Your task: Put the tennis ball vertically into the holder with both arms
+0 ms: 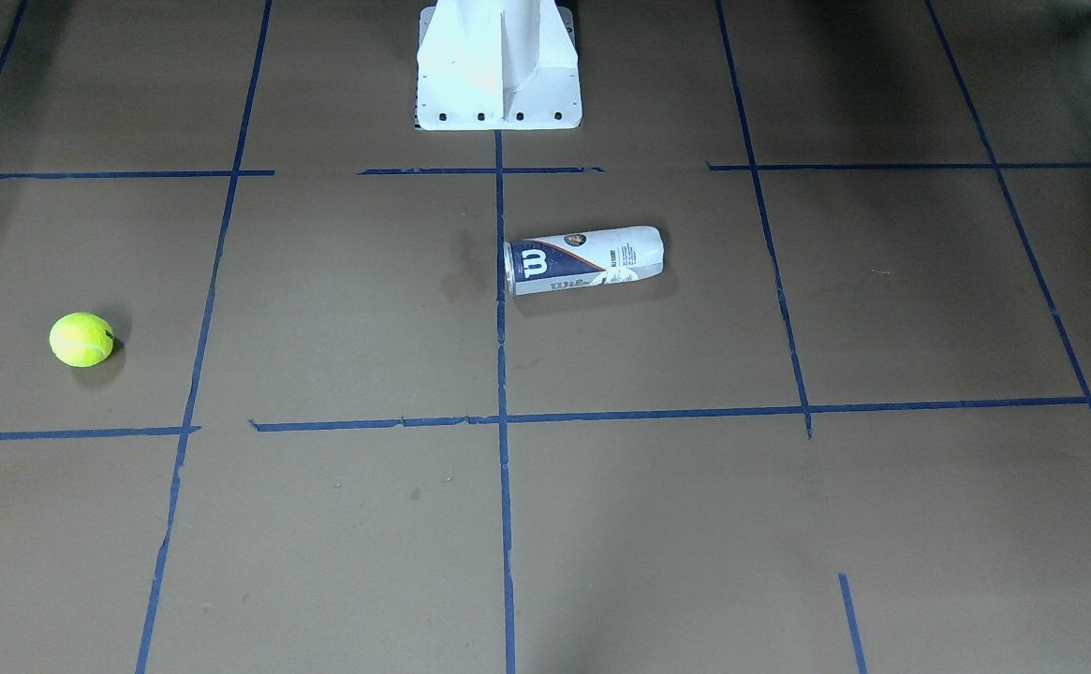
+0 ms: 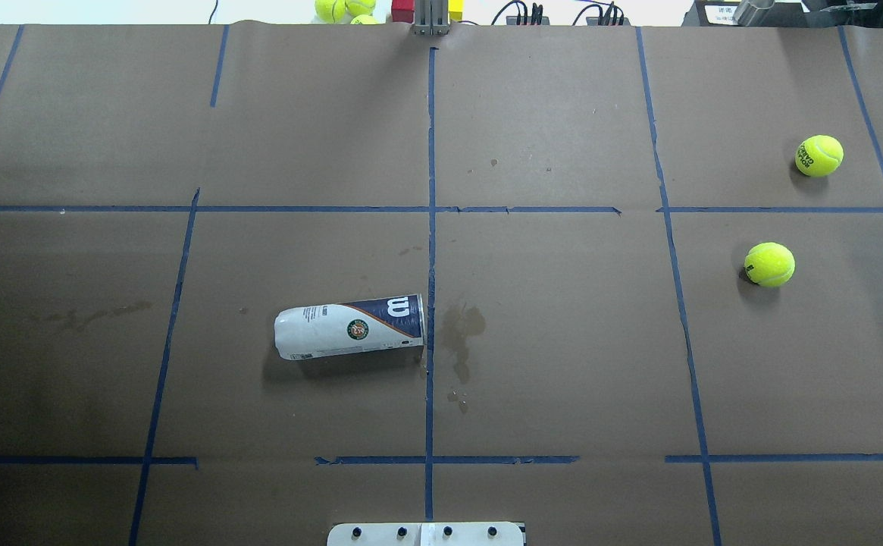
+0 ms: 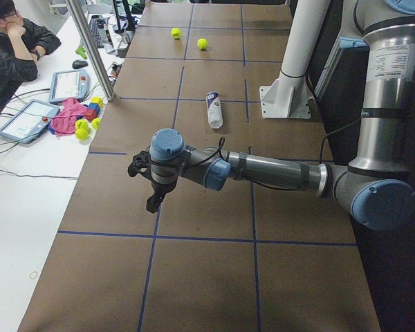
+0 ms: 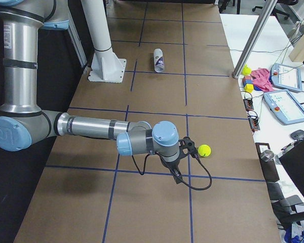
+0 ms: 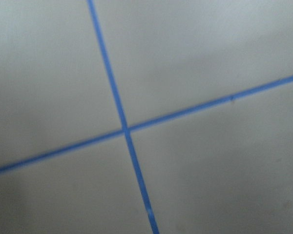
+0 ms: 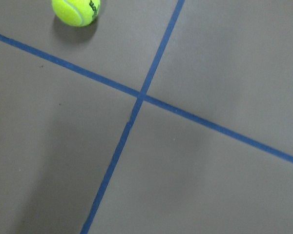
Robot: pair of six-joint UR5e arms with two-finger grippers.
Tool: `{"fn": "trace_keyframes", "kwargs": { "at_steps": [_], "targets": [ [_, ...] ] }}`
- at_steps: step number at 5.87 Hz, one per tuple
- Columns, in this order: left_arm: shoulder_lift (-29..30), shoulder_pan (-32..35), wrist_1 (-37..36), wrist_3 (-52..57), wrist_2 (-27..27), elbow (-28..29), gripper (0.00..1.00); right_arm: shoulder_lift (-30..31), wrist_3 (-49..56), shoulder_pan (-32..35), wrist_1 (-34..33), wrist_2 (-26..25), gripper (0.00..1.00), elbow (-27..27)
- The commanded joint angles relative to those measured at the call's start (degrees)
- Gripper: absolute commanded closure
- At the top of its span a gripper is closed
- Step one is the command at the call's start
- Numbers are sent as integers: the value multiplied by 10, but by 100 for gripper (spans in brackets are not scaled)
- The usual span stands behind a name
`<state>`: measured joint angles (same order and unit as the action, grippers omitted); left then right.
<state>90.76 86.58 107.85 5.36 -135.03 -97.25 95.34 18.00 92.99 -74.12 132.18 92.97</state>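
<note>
Near edge, pedestal (image 2: 426,534): we list one white fixed base, bolted at the middle of the table on the robot's side.
Left gripper (image 3: 151,200): we find it hanging above the brown paper at the table's left end, with its arm stretched out low. We cannot tell whether the jaws are parted or closed.
Right gripper (image 4: 177,176): we find it hanging above the paper at the table's right end, over a crossing of blue tape. Again we cannot tell how the jaws stand.
Holder (image 2: 350,326): we record it lying on its side, not upright. Its metal-rimmed end sits just beside the centre tape line and its other end points to the robot's left. It is well apart from both grippers.
Nearer tennis ball (image 2: 769,264): we note it on the paper to the robot's right, well apart from the holder.
Farther tennis ball (image 2: 818,155): we note it one tape line further out, near the right gripper and not touching it.
Spare balls (image 2: 342,9): we count a few beyond the table's far edge.
</note>
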Motion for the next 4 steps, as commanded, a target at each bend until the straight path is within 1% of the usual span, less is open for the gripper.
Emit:
{"fn": "trace_keyframes", "kwargs": {
  "at_steps": [1,2,3,4],
  "targets": [
    [5,0,65,1,-2,4,0,-6,-24,0,23,11,0,-2],
    [4,-6,117,-18,-3,1,0,-5,-43,0,24,29,0,-2],
    [28,-69,170,-43,4,-6,0,-2,-47,1,25,30,0,-1],
    [64,-113,229,-50,3,-8,0,-2,-48,1,24,30,0,-2]
  ]
}}
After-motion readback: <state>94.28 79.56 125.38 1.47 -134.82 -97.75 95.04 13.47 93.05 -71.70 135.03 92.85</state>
